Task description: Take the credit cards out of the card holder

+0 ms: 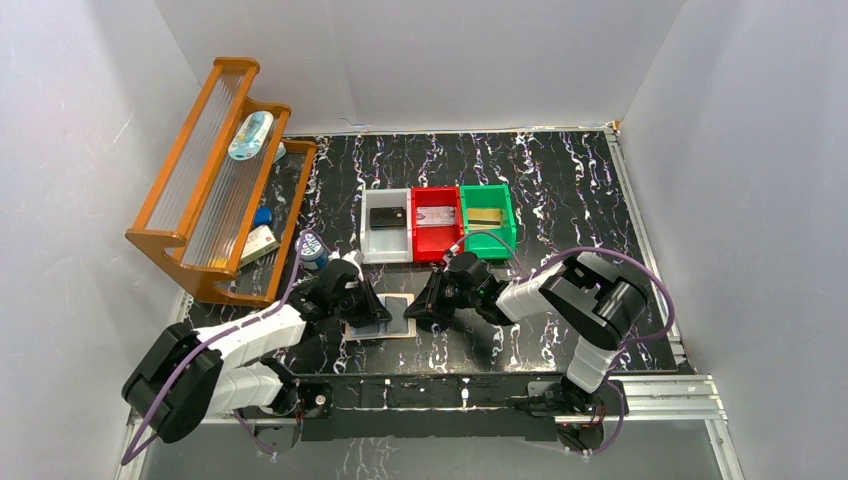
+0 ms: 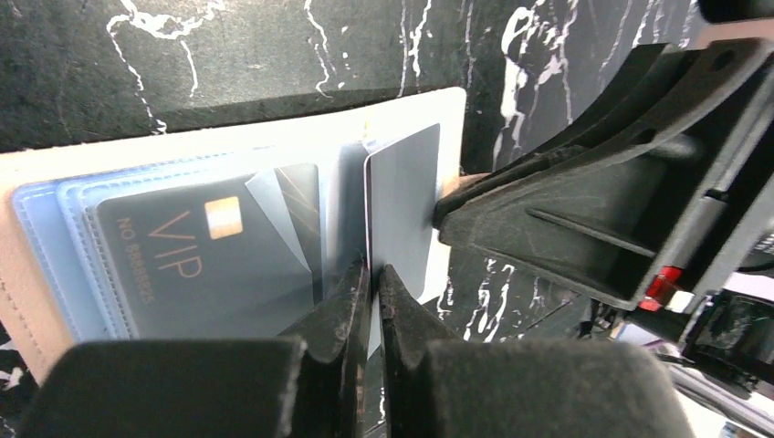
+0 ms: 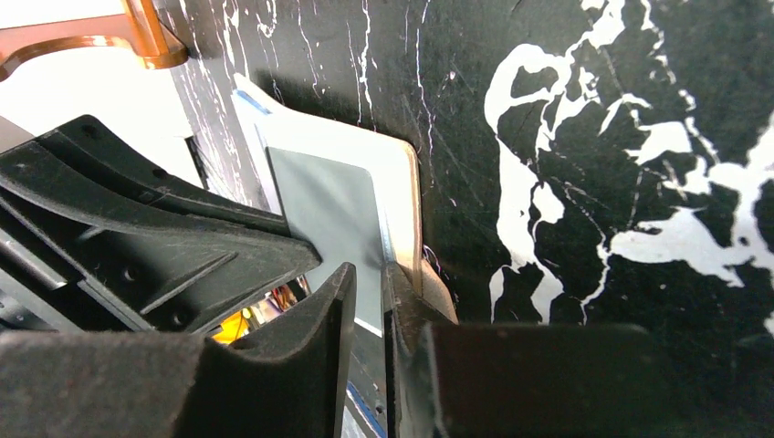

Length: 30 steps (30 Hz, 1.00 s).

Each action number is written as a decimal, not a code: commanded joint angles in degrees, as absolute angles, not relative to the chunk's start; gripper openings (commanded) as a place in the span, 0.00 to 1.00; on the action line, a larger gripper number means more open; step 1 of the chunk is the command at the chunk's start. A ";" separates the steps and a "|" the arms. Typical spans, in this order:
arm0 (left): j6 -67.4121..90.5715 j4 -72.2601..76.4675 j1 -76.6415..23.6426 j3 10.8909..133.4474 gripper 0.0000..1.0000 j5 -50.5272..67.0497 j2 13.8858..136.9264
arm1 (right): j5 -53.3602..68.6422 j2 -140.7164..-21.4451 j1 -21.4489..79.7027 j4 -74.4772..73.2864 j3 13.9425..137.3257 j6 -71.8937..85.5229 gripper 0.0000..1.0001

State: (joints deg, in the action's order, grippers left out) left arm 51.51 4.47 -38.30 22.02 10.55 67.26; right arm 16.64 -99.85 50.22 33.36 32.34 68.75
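At the near edge of the black, white-veined table (image 1: 560, 180), between the two arms, the small tan leather-like bifold card holder (image 1: 397, 318) lies open and flat, its pale blue glossy pockets (image 2: 64, 228) facing up. The left gripper (image 2: 374, 285) reaches it from the left, its jaws pinched tight on the near edge of a plain grey plastic card (image 2: 406, 205). That card stands partly out of its pocket, just beside a dark card printed VIP (image 2: 196, 251) that sits fully tucked in. The right gripper (image 3: 370, 278) meets the card holder from the opposite side, jaws narrow. It appears to nip the tan right-hand edge, though how much it grips is hard to tell. The grey card lies straight ahead of the left jaws, its long axis seemingly in line with those fingers. The draw therefore probably runs back along them while the right arm anchors the card holder. Beyond stand a grey plastic bin (image 1: 365, 225), a red plastic bin (image 1: 416, 225) and a green plastic bin (image 1: 488, 243) side by side, each with a card-like thing inside. Farther left leans a brown wooden rack (image 1: 215, 180).
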 commanded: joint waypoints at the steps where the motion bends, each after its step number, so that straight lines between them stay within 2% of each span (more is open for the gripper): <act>1: 55.77 13.13 -39.67 21.91 0.01 19.37 64.92 | 9.42 -104.21 50.80 17.76 29.09 64.11 0.27; 11: 52.39 7.54 -37.81 21.30 0.00 18.62 61.38 | 7.83 -103.39 50.71 15.37 30.01 63.18 0.27; 17: 51.01 8.67 -37.71 21.30 0.00 21.62 63.95 | 7.72 -101.53 50.65 14.53 31.29 61.52 0.30; 22: 52.50 14.09 -37.71 20.61 0.07 25.43 67.58 | 8.90 -102.65 50.75 15.28 31.84 61.48 0.30; 27: 52.56 12.61 -37.53 20.95 0.09 24.26 68.22 | 9.10 -102.93 50.71 15.67 31.77 61.66 0.30; 30: 51.27 8.27 -37.53 22.31 0.03 21.50 67.22 | 8.38 -102.72 50.69 14.50 31.82 61.83 0.30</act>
State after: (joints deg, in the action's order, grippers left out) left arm 51.81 10.94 -37.01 21.06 19.31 68.31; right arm 15.79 -98.74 50.52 29.45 34.00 66.02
